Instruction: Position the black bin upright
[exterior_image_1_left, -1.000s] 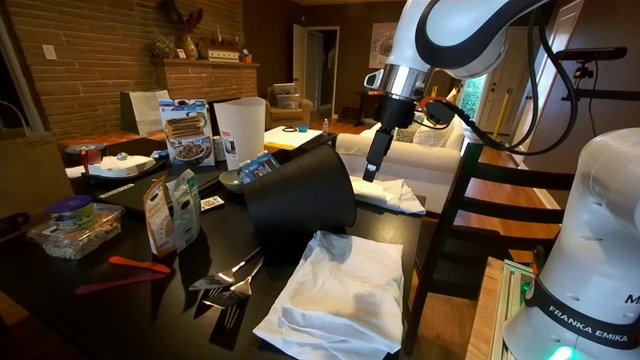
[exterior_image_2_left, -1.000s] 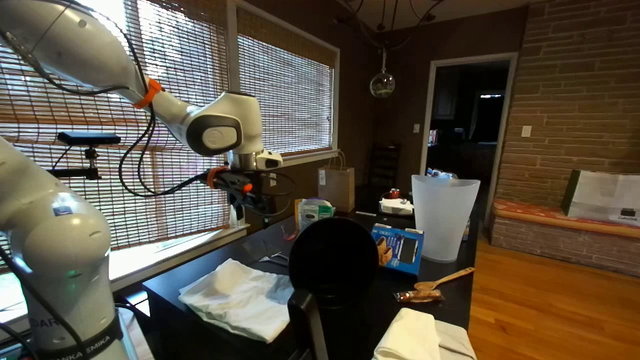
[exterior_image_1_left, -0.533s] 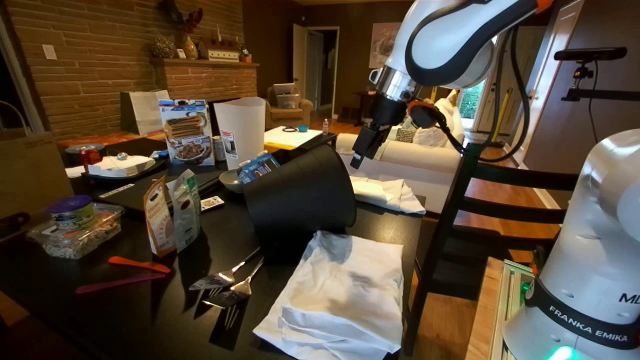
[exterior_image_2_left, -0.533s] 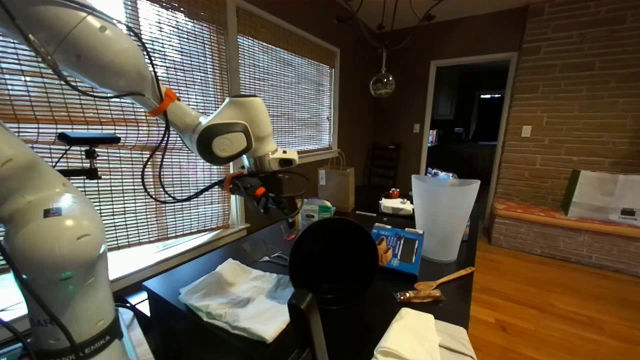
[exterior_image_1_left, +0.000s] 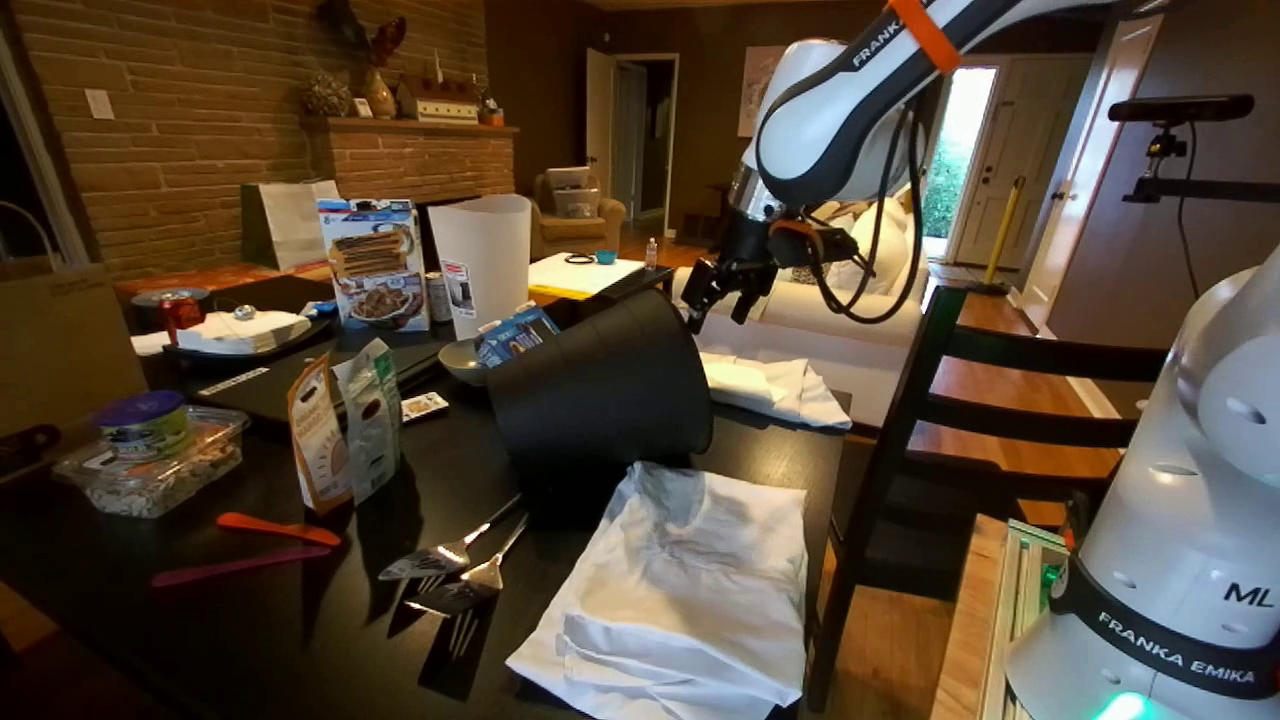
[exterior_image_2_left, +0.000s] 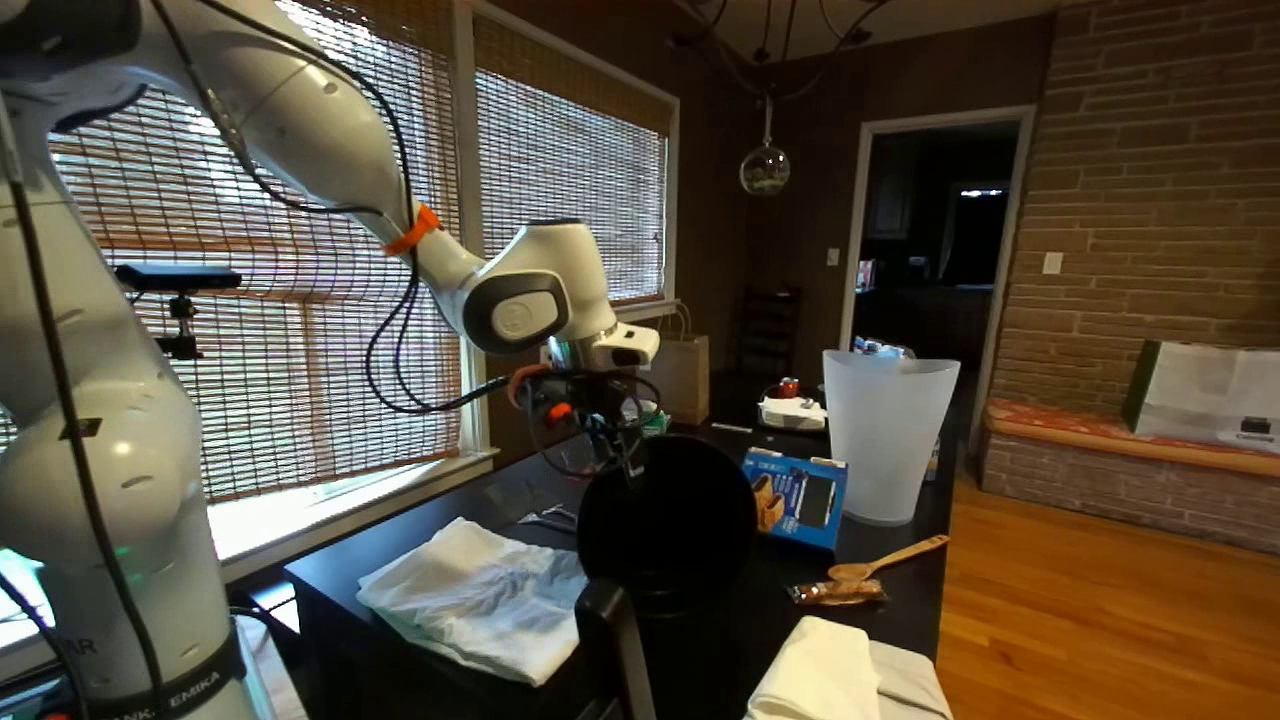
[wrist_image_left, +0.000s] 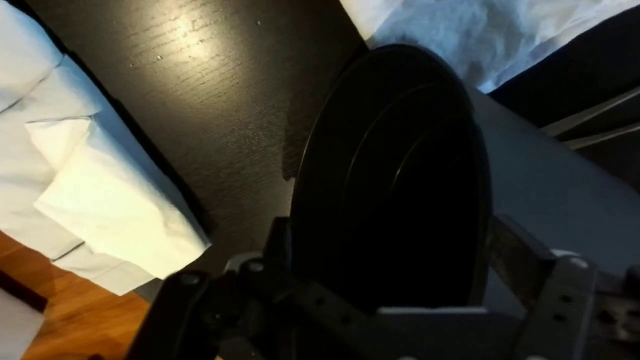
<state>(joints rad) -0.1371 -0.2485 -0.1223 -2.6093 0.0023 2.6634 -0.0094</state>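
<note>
The black bin (exterior_image_1_left: 600, 390) lies on its side on the dark table, its round mouth facing the chair side. Its dark mouth also shows in an exterior view (exterior_image_2_left: 668, 525) and in the wrist view (wrist_image_left: 400, 165). My gripper (exterior_image_1_left: 716, 318) is open and empty, pointing down just above the upper part of the bin's rim. It also shows in an exterior view (exterior_image_2_left: 622, 462). In the wrist view my fingers (wrist_image_left: 390, 225) are wide apart, one on the mouth side and one over the outer wall. I cannot tell whether a finger touches the rim.
White cloths (exterior_image_1_left: 690, 590) (exterior_image_2_left: 815, 670) lie on both sides of the bin. A blue box (exterior_image_2_left: 797, 497) and a white container (exterior_image_2_left: 888, 440) stand close by. Metal utensils (exterior_image_1_left: 465, 575) and pouches (exterior_image_1_left: 345, 430) lie beyond. A dark chair (exterior_image_1_left: 900, 430) stands at the table's edge.
My gripper has moved over to the bin and down to its rim. Its fingers, spread a second ago, are still spread. The bin has not moved.
</note>
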